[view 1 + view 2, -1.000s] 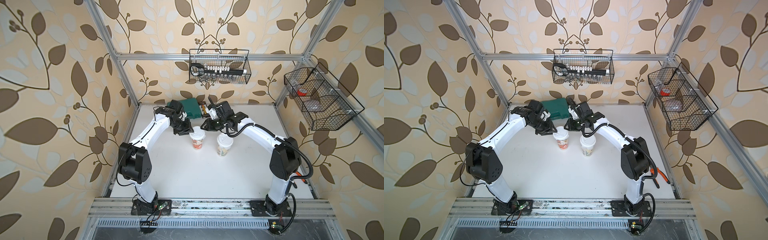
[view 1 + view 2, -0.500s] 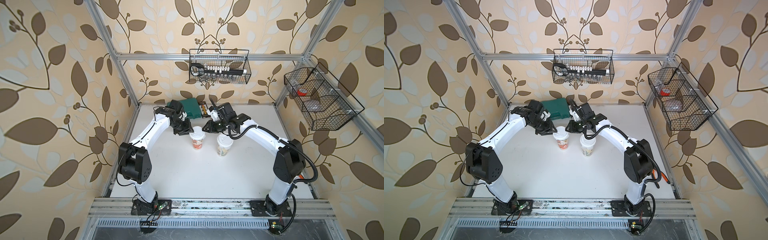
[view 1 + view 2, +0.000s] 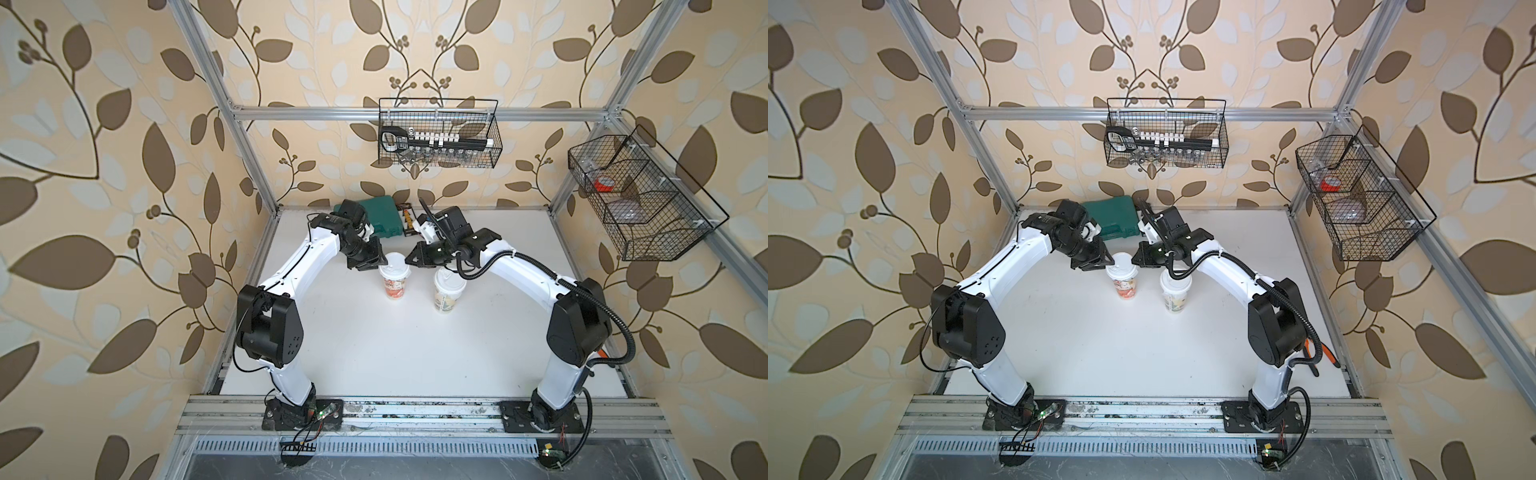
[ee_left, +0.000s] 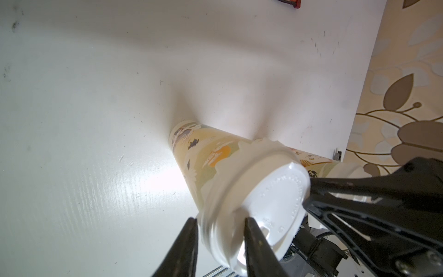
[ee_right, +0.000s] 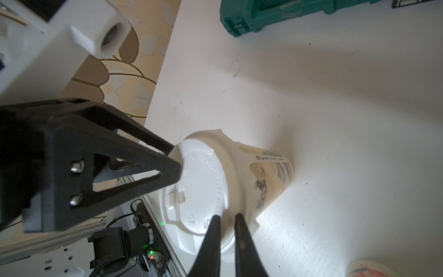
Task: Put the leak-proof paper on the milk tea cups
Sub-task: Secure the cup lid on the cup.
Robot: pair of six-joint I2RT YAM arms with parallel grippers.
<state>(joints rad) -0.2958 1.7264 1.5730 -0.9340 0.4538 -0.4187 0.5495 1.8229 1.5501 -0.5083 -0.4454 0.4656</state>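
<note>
White lids on both cups, so no bare rim on show anywhere. Counting in a top view: two cups, red cup and green cup, both upright on the table, close together but apart. Two lids too, lid on the red one and other lid on the green.

Paper: only one sheet found for sure. Paper on the red cup, trapped under its lid, crinkly edge hanging down past the rim on the visible side. No telling about a second sheet under the other lid.

Left pincer clamped on the lid's rim, one finger outside the skirt, one over the top. Right pincer all but together, nipping a thin bit of rim on the opposite side, by the look of it.

Key bit for the next move: lid and paper smack between the two pincer tips, left one reaching in from the robot's left, right one from its right, cup axis straight up and square to that line. Neither arm nearer, both in contact. Guessing an even push straight down along the axis to seat things, otherwise real risk of tipping a tall cup. Green cup just beside, tucked under the right arm, so nearer that one.

Also around: one green case at the back, one basket on the back wall, one side basket on the right wall.
</note>
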